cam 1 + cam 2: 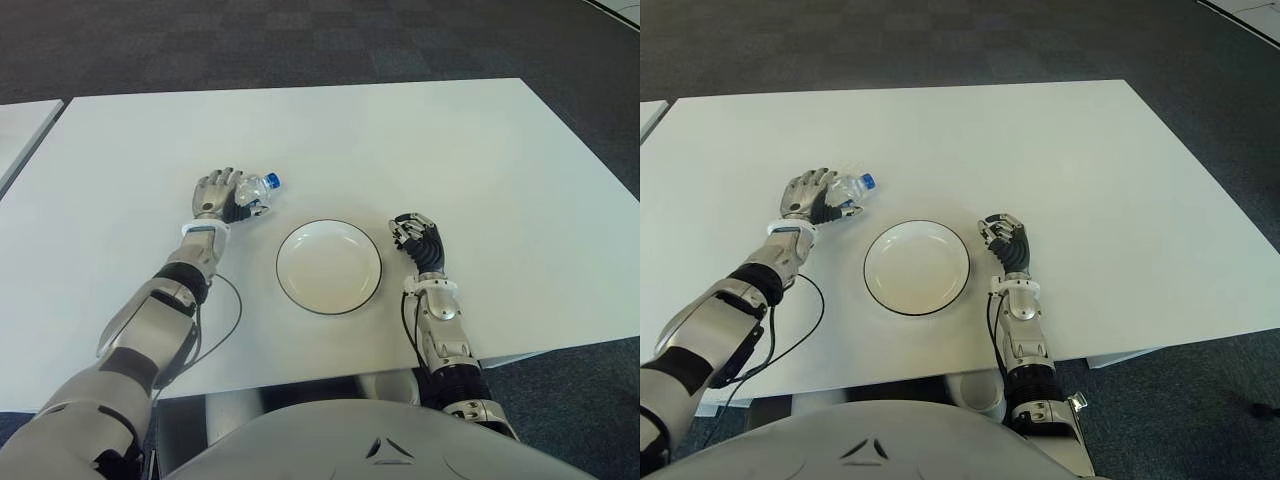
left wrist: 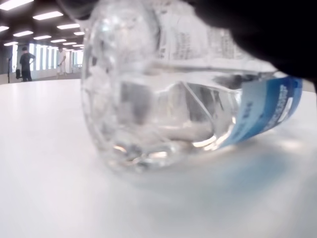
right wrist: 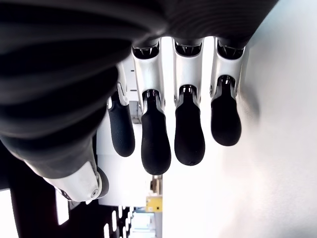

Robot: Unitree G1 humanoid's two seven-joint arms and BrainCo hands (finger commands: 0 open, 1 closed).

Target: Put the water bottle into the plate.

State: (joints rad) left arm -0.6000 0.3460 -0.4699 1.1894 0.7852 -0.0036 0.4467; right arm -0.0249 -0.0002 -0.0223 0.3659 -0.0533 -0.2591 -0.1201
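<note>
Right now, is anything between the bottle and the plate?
Nothing visible. The left hand is open at the water bottle, lying on the table; only bare tabletop separates it from the empty plate. The right hand shows beyond the plate's right side.

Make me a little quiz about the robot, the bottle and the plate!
1. True or false: the water bottle is standing inside the plate.
2. Which hand is at the bottle? A. left hand B. right hand
3. Fill in: the bottle's cap is ____ in colour.

Key:
1. False. It lies on its side on the white table, on the plate's left, and the plate holds nothing.
2. A. The right hand shows to the right of the plate, holding nothing.
3. Blue.
</note>
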